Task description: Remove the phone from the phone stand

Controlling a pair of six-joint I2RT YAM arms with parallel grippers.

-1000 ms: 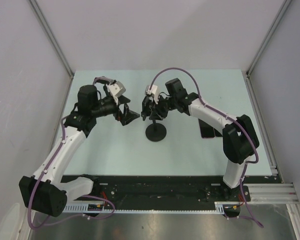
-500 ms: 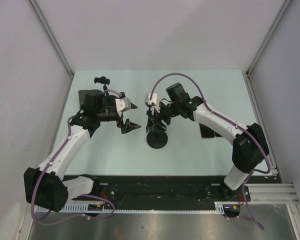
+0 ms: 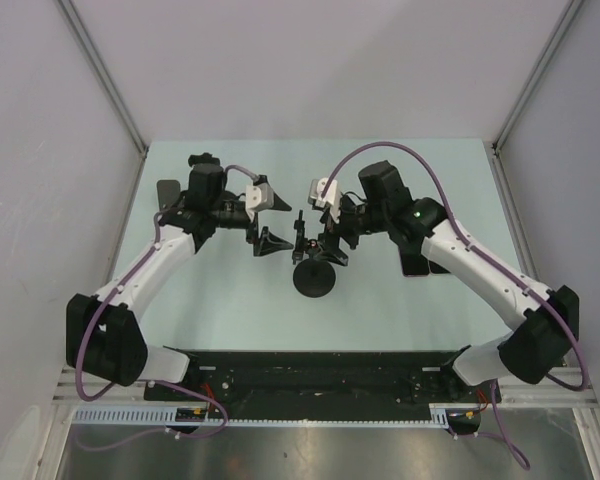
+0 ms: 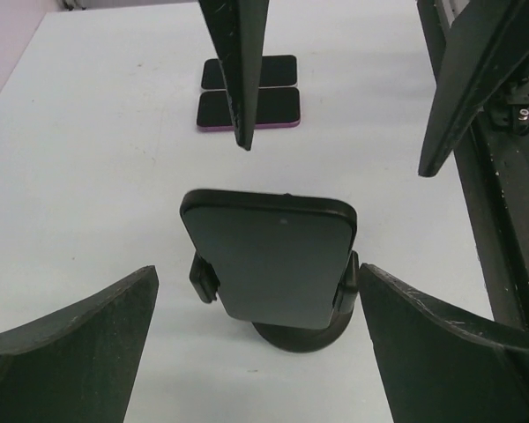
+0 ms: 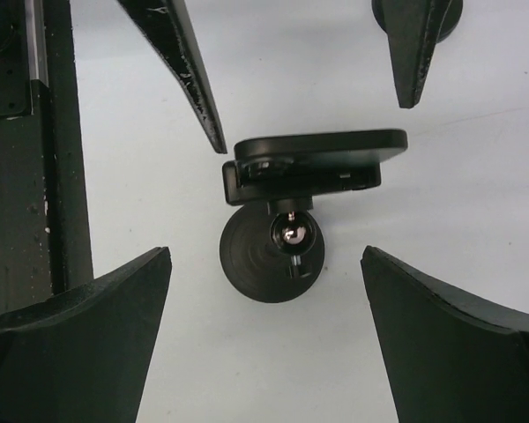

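Left hand [image 3: 270, 238] is hanging wide open, right hand [image 3: 330, 240] likewise. Phone [image 4: 269, 264] is sitting clamped in phone stand [image 5: 271, 260] between both hands, touching neither.

Two flat phones [image 4: 248, 108] on table [image 4: 79, 150]

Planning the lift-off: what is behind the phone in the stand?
Behind the phone is the phone stand: its clamp grips the sides, over a round base. The phone's back face under the clamp is covered.
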